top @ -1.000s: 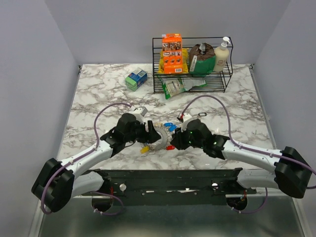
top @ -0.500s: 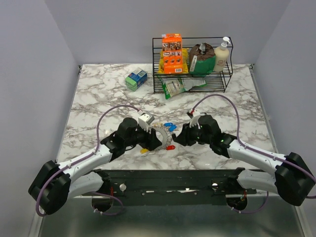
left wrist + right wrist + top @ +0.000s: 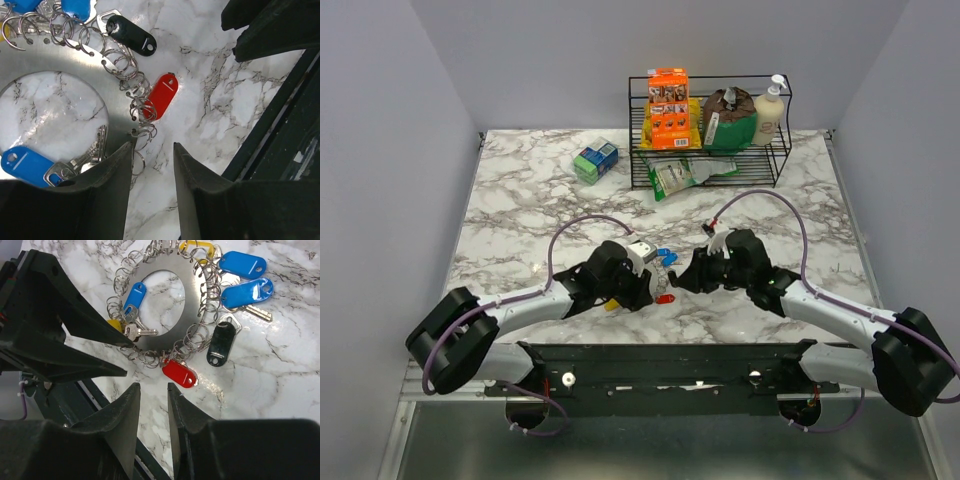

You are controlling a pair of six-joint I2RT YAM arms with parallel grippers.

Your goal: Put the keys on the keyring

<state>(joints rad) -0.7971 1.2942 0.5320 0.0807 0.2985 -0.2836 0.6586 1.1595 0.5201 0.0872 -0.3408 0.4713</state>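
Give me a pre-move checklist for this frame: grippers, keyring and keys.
1. The left gripper has its jaws apart at the rim of the keyring: ok.
2. The right gripper is empty, jaws apart over bare marble: ok.
3. The red key lies just ahead of the right gripper: ok.
4. The red key is threaded on a small ring: cannot tell.
5. The black key lies away from both grippers: ok.

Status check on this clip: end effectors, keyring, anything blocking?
Left end effector open at the keyring edge, nothing gripped. Right end effector open, empty, beside the red key tag. No obstruction seen.
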